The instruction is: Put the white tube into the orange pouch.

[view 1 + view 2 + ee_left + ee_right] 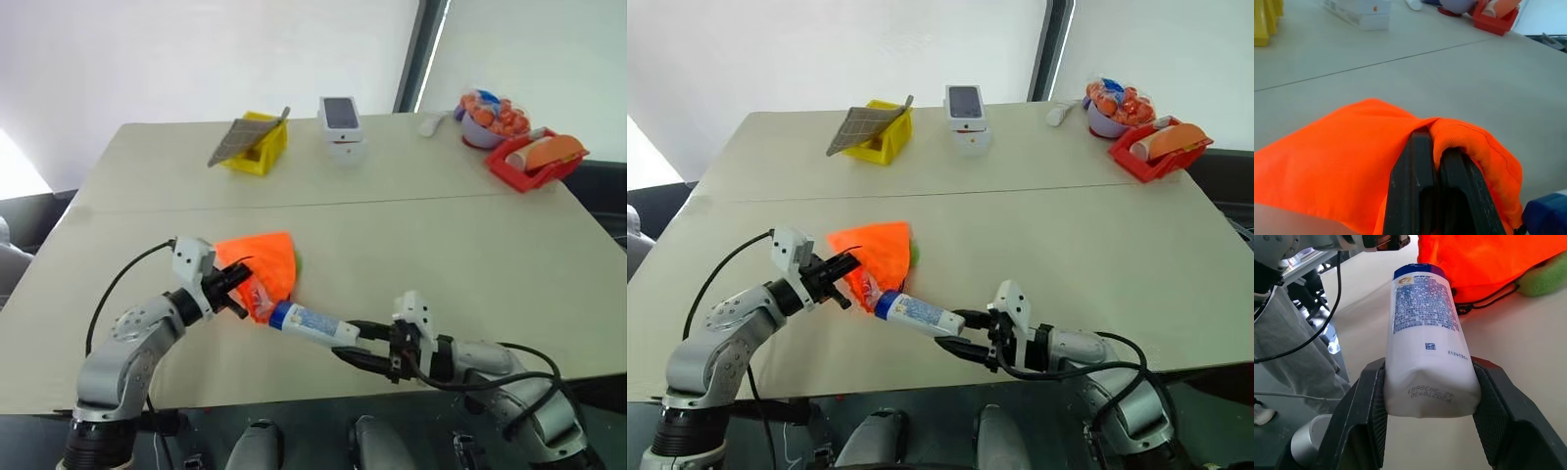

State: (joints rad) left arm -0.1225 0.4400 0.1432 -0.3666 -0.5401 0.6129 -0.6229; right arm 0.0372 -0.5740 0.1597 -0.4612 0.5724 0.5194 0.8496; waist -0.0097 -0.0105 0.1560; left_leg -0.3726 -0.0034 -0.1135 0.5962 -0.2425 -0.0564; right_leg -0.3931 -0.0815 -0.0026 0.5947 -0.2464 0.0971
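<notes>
You are working the insertion step, with the tube not yet inside. On the left, your left gripper (238, 284) is pinching a fold of the orange pouch (265, 262) between tightly closed fingers, lifting its near edge over the near-left part of the table (441, 245); the pouch's green ring is peeking out on its right side. Moving right, the white tube (312, 324) is hanging just off the pouch's near edge, its long axis lying nearly level, the blue cap end pointing left toward the pouch and the crimped tail pointing right. Your right gripper (364, 346) is clamping that crimped tail with fingers half spread. In my judgement the next move is calling for a visible mouth opening, then a leftward push along the tube's axis.
</notes>
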